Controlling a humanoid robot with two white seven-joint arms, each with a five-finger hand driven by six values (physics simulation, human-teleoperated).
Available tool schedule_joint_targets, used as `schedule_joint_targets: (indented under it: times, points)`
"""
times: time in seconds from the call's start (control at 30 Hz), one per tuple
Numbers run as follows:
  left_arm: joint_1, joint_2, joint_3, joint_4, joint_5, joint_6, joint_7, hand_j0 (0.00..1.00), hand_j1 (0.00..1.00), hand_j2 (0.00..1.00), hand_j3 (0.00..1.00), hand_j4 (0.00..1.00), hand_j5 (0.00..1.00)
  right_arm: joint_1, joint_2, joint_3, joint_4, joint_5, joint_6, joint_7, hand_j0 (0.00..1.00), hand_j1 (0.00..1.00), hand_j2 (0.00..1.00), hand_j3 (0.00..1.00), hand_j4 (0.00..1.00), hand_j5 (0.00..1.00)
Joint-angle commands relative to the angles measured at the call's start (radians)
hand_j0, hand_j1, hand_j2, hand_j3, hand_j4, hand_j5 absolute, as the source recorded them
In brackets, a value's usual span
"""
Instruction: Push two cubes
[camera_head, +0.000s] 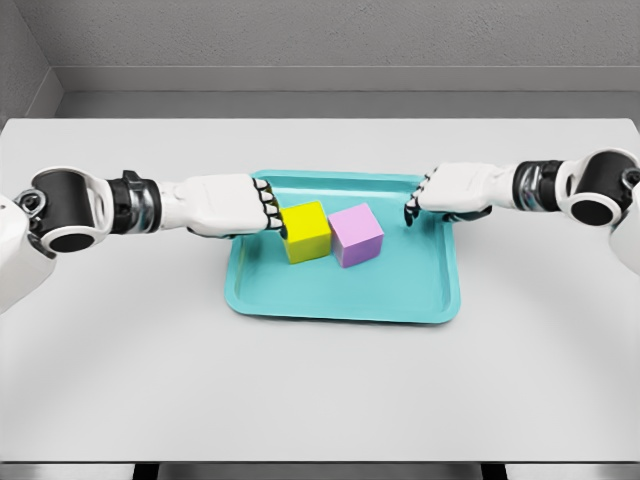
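Observation:
A yellow cube (306, 231) and a pink cube (356, 235) sit side by side, touching, in the middle of a teal tray (340, 295). My left hand (268, 209) reaches in from the left with its fingers curled; the fingertips press against the yellow cube's left face. From the right comes my right hand (418, 207), fingers curled too, hovering over the tray's right part. A clear gap separates it from the pink cube. Neither hand holds anything.
The tray lies on a white table (320, 390) whose far edge stands a little away from a grey wall. Both forearms stretch across the table at about the tray's far half.

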Motion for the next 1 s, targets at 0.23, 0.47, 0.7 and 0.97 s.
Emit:
schedule_joint_targets:
  times: [0.23,0.47,0.7,0.97]
  points:
    - [0.002,0.024,0.003,0.010,0.007,0.002,0.000,0.78,0.78,0.78,0.78,0.78,0.78,0.084,-0.163,-0.013,-0.278,-0.015,0.003,0.000,0.64,0.64,0.64,0.64,0.64,0.64]
    - [0.000,0.064,0.017,0.021,0.008,0.002,0.002,0.78,0.78,0.78,0.78,0.78,0.78,0.100,-0.160,-0.001,-0.339,-0.015,0.003,0.000,0.64,0.64,0.64,0.64,0.64,0.64]
    - [-0.008,0.064,0.023,0.037,0.008,0.002,0.002,0.78,0.78,0.78,0.78,0.78,0.78,0.135,-0.151,0.005,-0.416,-0.015,0.003,0.000,0.64,0.64,0.64,0.64,0.64,0.64]
    - [-0.018,0.063,0.022,0.067,0.008,0.002,0.002,0.78,0.78,0.78,0.78,0.78,0.78,0.129,-0.131,0.020,-0.359,-0.209,0.003,0.000,0.62,0.62,0.62,0.62,0.62,0.62]
